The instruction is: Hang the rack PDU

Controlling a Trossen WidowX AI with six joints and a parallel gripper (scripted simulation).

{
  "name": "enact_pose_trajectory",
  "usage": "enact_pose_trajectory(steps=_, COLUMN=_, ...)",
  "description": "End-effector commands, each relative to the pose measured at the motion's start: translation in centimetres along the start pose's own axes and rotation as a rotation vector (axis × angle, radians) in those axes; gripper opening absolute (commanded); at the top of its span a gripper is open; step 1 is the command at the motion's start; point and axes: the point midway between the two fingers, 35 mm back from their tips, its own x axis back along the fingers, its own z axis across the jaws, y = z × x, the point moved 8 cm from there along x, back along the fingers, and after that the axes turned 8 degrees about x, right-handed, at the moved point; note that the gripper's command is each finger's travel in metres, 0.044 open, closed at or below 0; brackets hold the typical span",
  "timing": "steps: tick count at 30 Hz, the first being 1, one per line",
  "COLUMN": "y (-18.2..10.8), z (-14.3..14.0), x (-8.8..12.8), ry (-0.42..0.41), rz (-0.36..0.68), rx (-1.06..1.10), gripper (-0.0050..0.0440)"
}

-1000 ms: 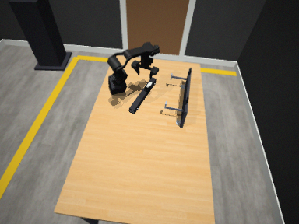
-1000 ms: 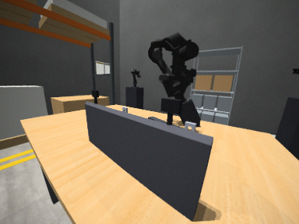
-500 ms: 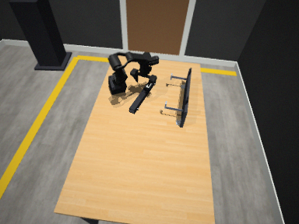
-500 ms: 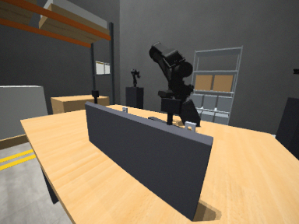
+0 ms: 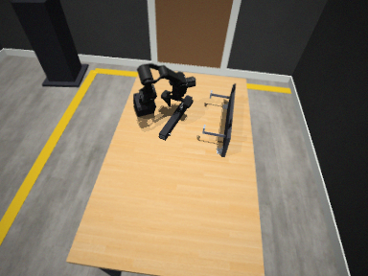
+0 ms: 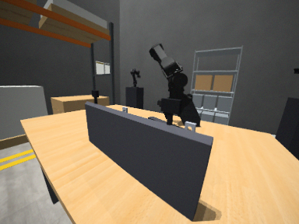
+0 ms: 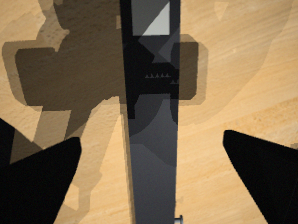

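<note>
The pincer [image 7: 150, 165] is hanging fully open and holding nothing, its two fingers straddling the rack PDU [image 5: 175, 118], which is lying flat on the bench [image 5: 168, 216] between the arm's base and the upright panel [image 5: 228, 120] carrying the two keyhole plates [image 6: 190, 126]. The risk I am seeing is an off-centre grasp on this long, narrow bar: gripped near one end, it would likely be tipping or slipping when lifted, and its back buttons would be missing the slots.

Matt pale wood table [image 5: 172, 216]; matt dark PDU [image 7: 152, 165]; grey metal keyhole plates [image 6: 191, 126]
</note>
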Motion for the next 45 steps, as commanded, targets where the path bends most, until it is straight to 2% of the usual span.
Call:
enact_pose_trajectory(steps=1, y=0.0, z=-0.2, x=-1.1, ry=-0.005, rz=-0.002, rx=-0.001, gripper=0.0440)
enact_pose_trajectory(steps=4, y=0.1, z=-0.2, x=-1.3, ry=-0.005, rz=-0.004, rx=-0.002, gripper=0.0440)
enact_pose_trajectory(steps=7, y=0.3, z=-0.3, x=-2.9, ry=-0.002, rz=-0.008, rx=-0.002, gripper=0.0440)
enact_pose_trajectory(steps=9, y=0.3, z=-0.3, x=-2.9, ry=-0.002, rz=-0.008, rx=-0.002, gripper=0.0440)
enact_pose_trajectory(steps=13, y=0.2, z=-0.2, x=-5.3, ry=0.006, rz=-0.004, rx=0.004, gripper=0.0440)
enact_pose_trajectory(steps=15, y=0.2, z=-0.3, x=-5.9, ry=-0.002, rz=-0.008, rx=-0.001, gripper=0.0440)
enact_pose_trajectory(steps=32, y=0.1, z=-0.1, x=-7.9, ry=-0.003, rz=-0.005, rx=-0.001, gripper=0.0440)
enact_pose_trajectory(steps=39, y=0.1, z=-0.4, x=-7.7, ry=-0.015, rz=-0.009, rx=-0.009, gripper=0.0272)
enact_pose_trajectory(steps=45, y=0.1, z=-0.4, x=-7.7, ry=-0.015, rz=-0.009, rx=-0.009, gripper=0.0259)
